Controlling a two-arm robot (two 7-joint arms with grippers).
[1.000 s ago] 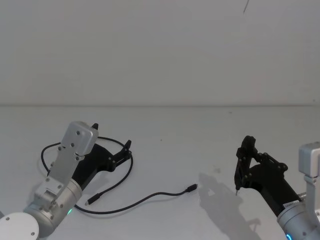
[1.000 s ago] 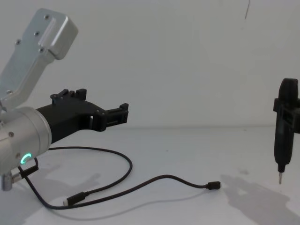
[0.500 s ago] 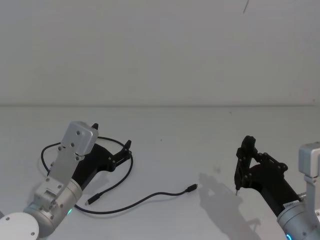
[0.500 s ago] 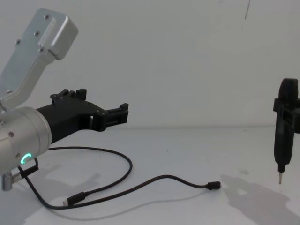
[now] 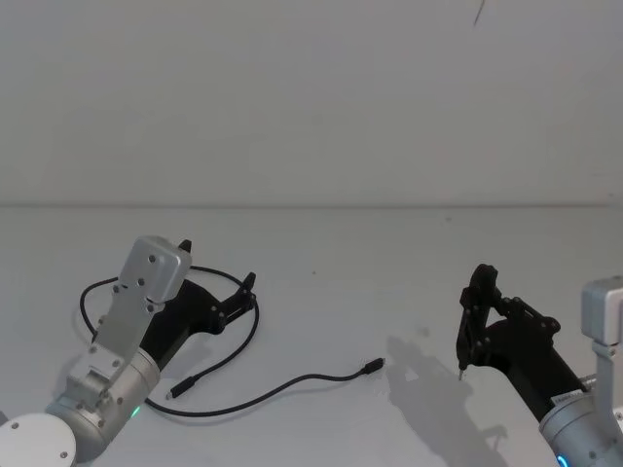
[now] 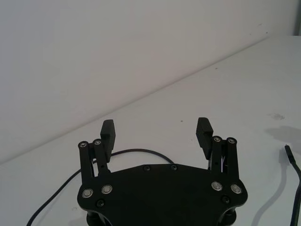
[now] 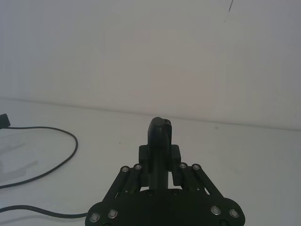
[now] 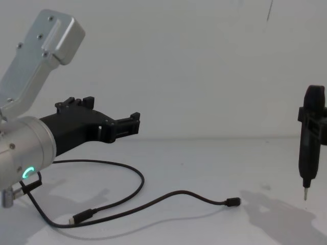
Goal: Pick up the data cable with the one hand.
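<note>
The left gripper (image 5: pixel 218 265), a black angular plastic claw on a silver cylindrical arm, hung released over the white tabletop (image 5: pixel 341 248), its two short flat jaws spread wide and pointing toward two o'clock, with the far wall taken as twelve. It held nothing. The data cable (image 5: pixel 292 383), a long thin black flexible cord, lay flat on the table beneath it, looping under the claw without touching it. One small plug sat at the claw's six o'clock, the other at its four o'clock. Well apart at three o'clock, the right gripper (image 7: pixel 160 155) was clenched on a slim black stick-like tool (image 8: pixel 309 143), held upright, metal tip down, just above the table.
</note>
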